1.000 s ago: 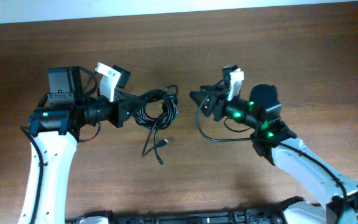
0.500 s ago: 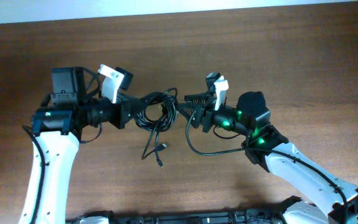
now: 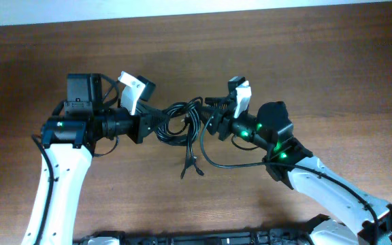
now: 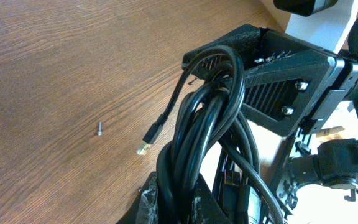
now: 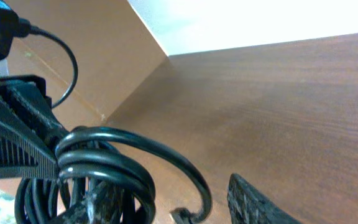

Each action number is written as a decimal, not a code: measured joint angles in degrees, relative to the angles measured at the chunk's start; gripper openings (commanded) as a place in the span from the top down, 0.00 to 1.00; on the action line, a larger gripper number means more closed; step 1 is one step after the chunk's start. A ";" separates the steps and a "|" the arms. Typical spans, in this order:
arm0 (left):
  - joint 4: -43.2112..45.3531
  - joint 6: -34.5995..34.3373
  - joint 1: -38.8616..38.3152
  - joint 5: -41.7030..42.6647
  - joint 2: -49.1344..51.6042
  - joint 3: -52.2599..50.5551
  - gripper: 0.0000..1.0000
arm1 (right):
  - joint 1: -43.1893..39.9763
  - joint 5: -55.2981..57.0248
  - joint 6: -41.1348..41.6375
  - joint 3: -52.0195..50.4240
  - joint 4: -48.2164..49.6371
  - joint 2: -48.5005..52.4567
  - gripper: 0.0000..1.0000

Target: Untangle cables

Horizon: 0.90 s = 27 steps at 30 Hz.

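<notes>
The cables (image 3: 177,121) are a tangled bundle of thin black cords, held up between the two arms at mid-table. Two loose plug ends (image 3: 192,165) hang down from it towards the table. My left gripper (image 3: 152,123) is shut on the bundle's left side; in the left wrist view the cords (image 4: 210,124) run out from between its jaws (image 4: 173,200). My right gripper (image 3: 206,120) is open at the bundle's right side. In the right wrist view a loop of the cables (image 5: 104,165) lies over one finger, and the gap between the fingers (image 5: 179,205) is wide.
The wooden table (image 3: 305,68) stretches around both arms. A tiny screw (image 4: 99,129) lies on the wood left of the bundle. A thicker black wire (image 3: 226,163) loops under the right arm. A white wall edges the table's far side.
My right gripper moved left until its open fingers reached into the bundle. My left gripper carried the bundle a little right, and the hanging plug ends swung right.
</notes>
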 measured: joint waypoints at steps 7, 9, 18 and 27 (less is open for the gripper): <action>-0.02 2.08 0.00 5.79 0.07 0.00 1.00 | 3.06 11.15 -0.04 0.00 1.86 4.76 0.48; 0.07 2.89 -0.11 8.24 0.17 0.00 1.00 | 2.89 11.74 -0.02 0.09 2.21 5.29 0.48; 1.46 3.91 -1.27 11.30 1.55 -0.02 1.00 | -8.17 4.83 -0.57 0.74 -4.74 5.29 0.48; 1.70 4.11 -1.33 14.29 1.20 -0.02 1.00 | -13.31 15.10 -0.02 0.70 -13.66 6.38 0.42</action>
